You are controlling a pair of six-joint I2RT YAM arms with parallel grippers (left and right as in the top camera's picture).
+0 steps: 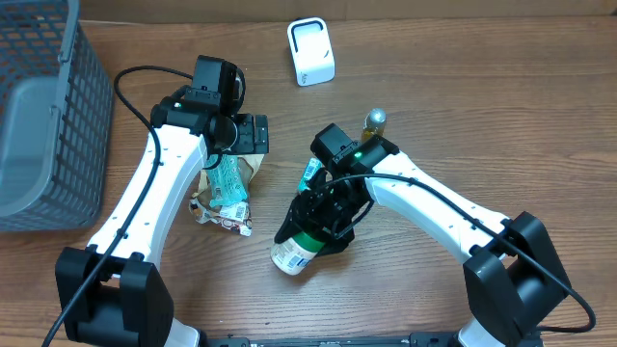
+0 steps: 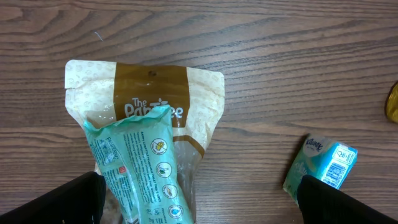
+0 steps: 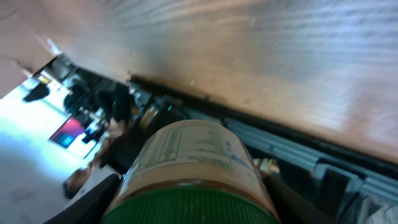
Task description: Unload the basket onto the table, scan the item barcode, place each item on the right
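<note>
Overhead looks straight down; wrist views sit near the table (image 1: 482,96).

Left arm (image 1: 159,183) and right arm (image 1: 434,204) show white links, black joints, cables.

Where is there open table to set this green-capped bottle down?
The widest bare wood lies right of the white scanner, past the gold object. A smaller patch sits between the grey basket and the scanner. The near edge below the bottle is also free. Crowded: the middle, where pouches, tissue pack and bottle cluster between both arms.
</note>
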